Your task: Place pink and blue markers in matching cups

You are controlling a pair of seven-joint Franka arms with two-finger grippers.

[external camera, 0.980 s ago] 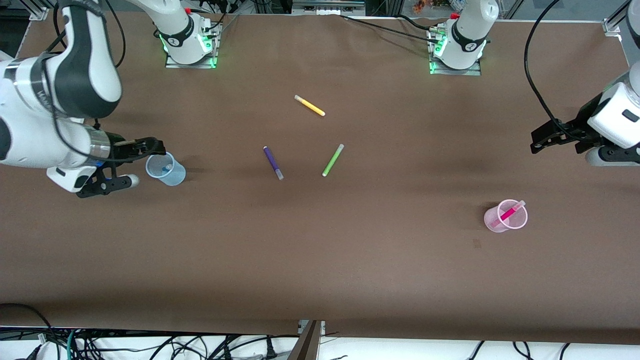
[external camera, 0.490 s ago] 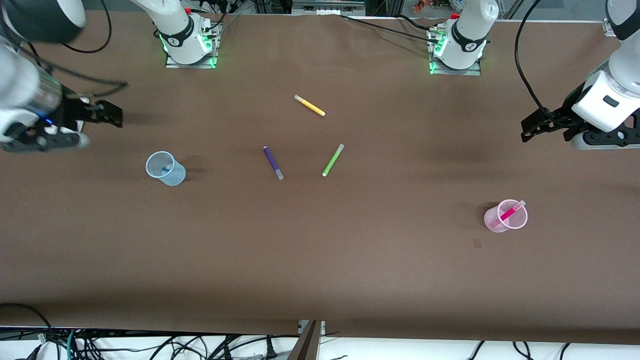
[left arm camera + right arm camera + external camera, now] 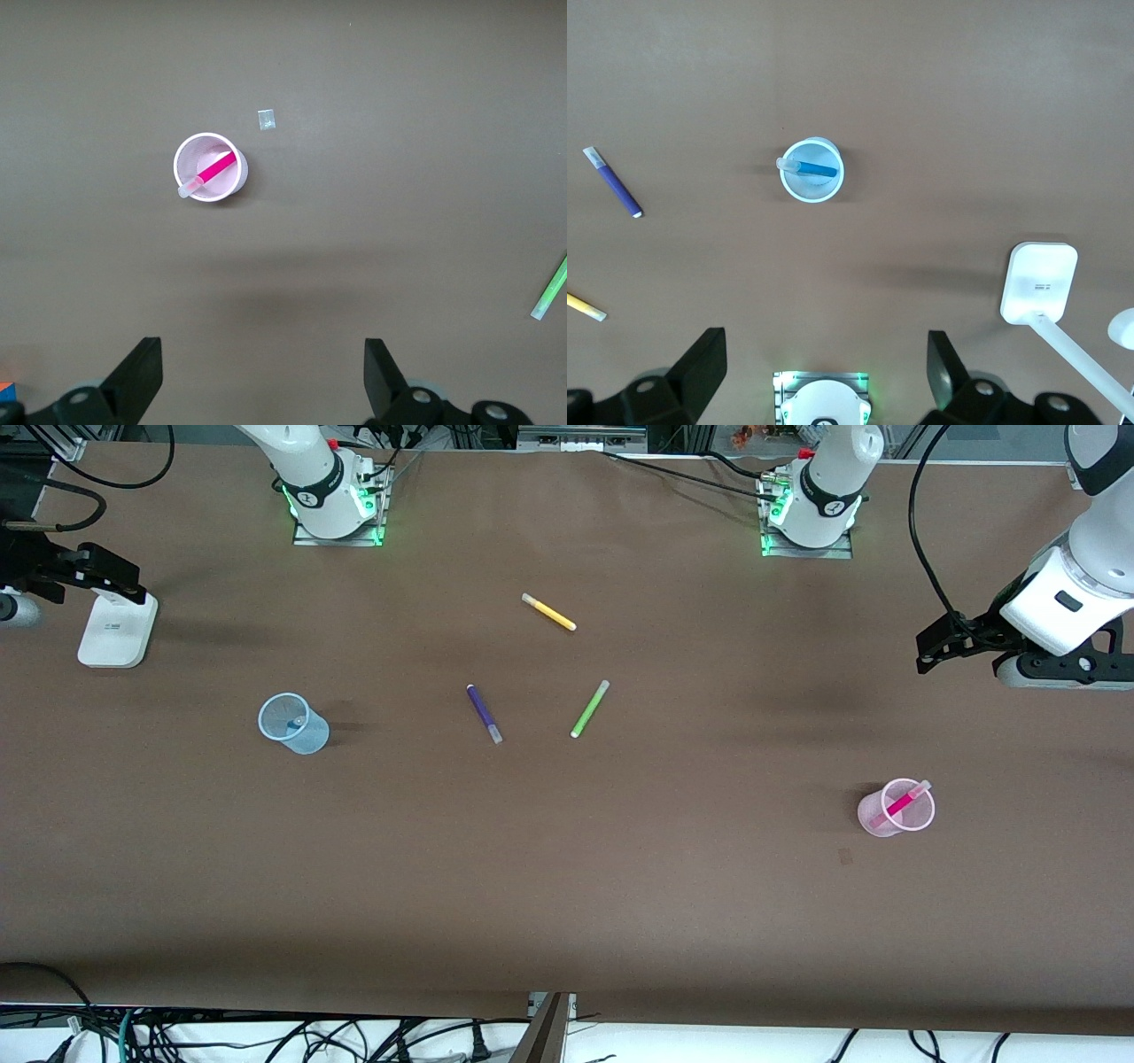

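The pale blue cup (image 3: 312,737) stands toward the right arm's end of the table with the blue marker (image 3: 296,722) inside it. Both show in the right wrist view, the cup (image 3: 820,189) and the marker (image 3: 815,168). The pale pink cup (image 3: 870,816) stands toward the left arm's end with the pink marker (image 3: 902,802) leaning in it. The left wrist view shows that cup (image 3: 227,184) and marker (image 3: 216,168). My right gripper (image 3: 126,584) is open and empty, high up at its table end. My left gripper (image 3: 927,652) is open and empty, high up at its end.
A purple marker (image 3: 484,713), a lime green marker (image 3: 589,708) and a yellow marker (image 3: 548,612) lie in the middle of the table. A white stand (image 3: 117,629) sits under my right gripper. A small clear scrap (image 3: 266,119) lies near the pink cup.
My right gripper has pulled up and away from the blue cup toward its table end, uncovering the white stand. My left gripper has drifted slightly. Cups and markers have not moved.
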